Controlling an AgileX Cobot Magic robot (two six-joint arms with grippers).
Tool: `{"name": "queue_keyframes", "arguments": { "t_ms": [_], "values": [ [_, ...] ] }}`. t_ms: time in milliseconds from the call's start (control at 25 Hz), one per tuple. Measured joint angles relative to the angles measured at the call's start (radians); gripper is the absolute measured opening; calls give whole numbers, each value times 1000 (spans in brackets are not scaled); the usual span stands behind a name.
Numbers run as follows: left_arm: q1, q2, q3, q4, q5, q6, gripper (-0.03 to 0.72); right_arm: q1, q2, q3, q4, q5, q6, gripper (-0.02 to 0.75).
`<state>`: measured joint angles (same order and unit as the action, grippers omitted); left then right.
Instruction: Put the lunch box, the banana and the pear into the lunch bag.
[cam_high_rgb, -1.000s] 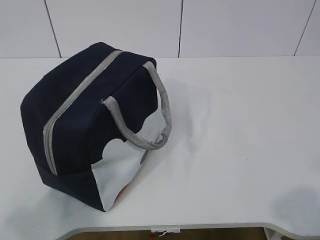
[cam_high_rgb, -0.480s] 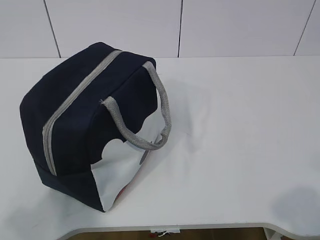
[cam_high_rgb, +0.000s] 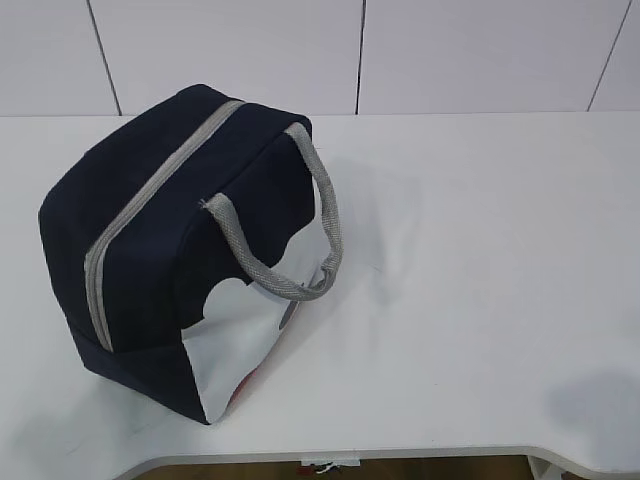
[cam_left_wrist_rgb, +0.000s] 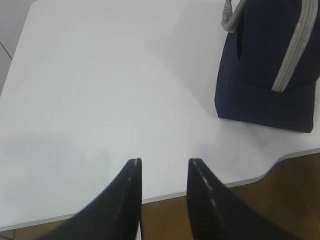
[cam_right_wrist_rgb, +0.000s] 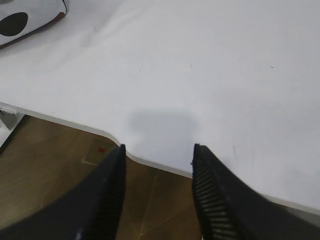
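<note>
The left jaws (cam_left_wrist_rgb: 162, 167) hang over the near rim of the surface (cam_left_wrist_rgb: 100, 90), two dark tapered fingers parted by a moderate gap with nothing between them, their tips pointing out across the white top. The right jaws (cam_right_wrist_rgb: 159, 150) stand a little wider apart, also empty, poised above the curved near edge where the surface (cam_right_wrist_rgb: 200, 65) gives way to brown floor (cam_right_wrist_rgb: 45, 165) below; the inner face of the right finger shows fine ribbing. Ahead of the left jaws lies a broad stretch of bare, smooth, matte white, and up and to their right sits the lunch bag (cam_left_wrist_rgb: 265, 70), well apart from the tips, close to the notched front edge. From the right jaws the bag is far off to the upper left, only a white corner with a dark round spot showing (cam_right_wrist_rgb: 30, 17). In the exterior view the lunch bag (cam_high_rgb: 170, 250) is a boxy navy fabric form, zipped shut along a grey zipper (cam_high_rgb: 150, 205), with a woven grey handle (cam_high_rgb: 300, 240) looping over its white lower side panel. Neither arm appears in that view.
</note>
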<state>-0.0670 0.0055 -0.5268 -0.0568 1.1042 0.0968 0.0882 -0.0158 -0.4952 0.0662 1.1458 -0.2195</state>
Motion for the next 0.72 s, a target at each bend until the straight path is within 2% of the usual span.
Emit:
{"name": "queue_keyframes", "arguments": {
  "t_ms": [200,720],
  "values": [
    [0,0,0,0,0,0,234,-40,0,0,0,0,0,363],
    [0,0,0,0,0,0,234,-43,0,0,2,0,0,363]
  ]
}}
